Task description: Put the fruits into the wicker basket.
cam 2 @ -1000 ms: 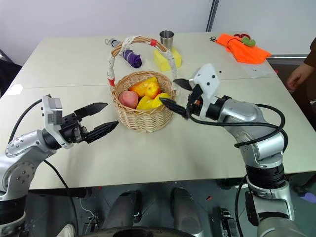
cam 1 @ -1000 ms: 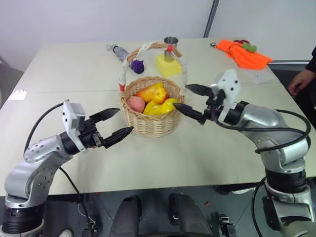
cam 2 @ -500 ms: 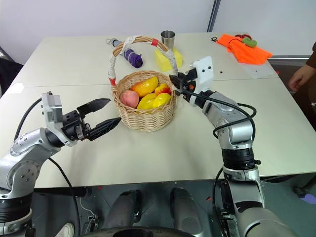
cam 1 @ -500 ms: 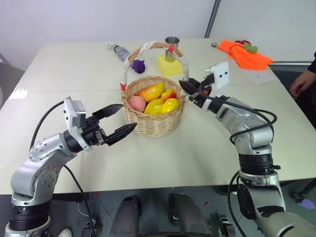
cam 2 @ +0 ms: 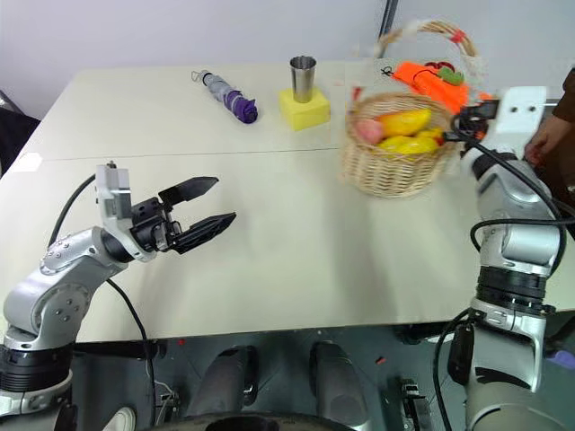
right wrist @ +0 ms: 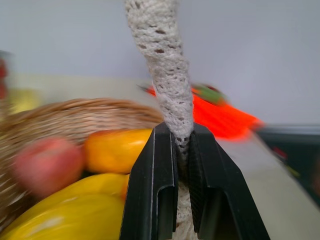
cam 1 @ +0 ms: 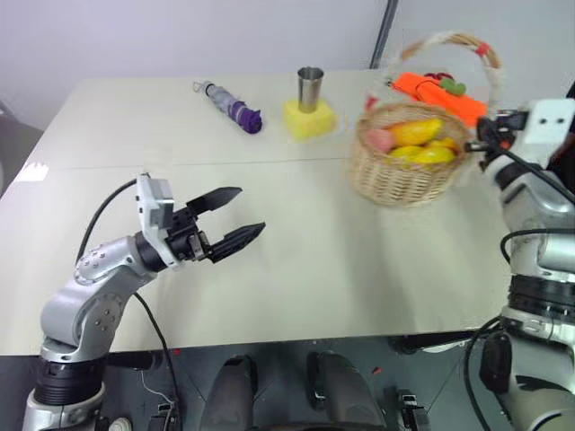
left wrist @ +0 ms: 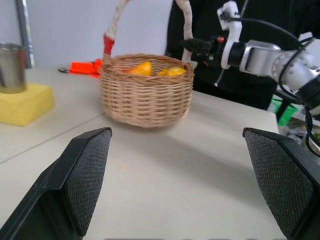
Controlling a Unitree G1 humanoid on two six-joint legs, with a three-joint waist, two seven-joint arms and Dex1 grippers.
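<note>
At right edge of frame: right claw (right wrist: pixel 182 200) clamped on white-wrapped handle of wicker basket (cam 1: pixel 400 175) | basket upper right, held above worktop (cam 1: pixel 341 269), holding pink peach (cam 1: pixel 378 139) beside orange mango (cam 1: pixel 415 131) and yellow fruits (cam 1: pixel 422 153) | lower left: left claw (cam 1: pixel 239 215) jaws spread, empty, above worktop.

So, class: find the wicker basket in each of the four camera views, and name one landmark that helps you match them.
Left eye view: wicker basket, upper right, near the table's far right.
Right eye view: basket, upper right.
Left wrist view: basket, upper centre, held above the table.
Right wrist view: its white-wrapped handle is clamped in the right gripper, fruit beneath.
Shared landmark: orange cloth behind the basket.
</note>
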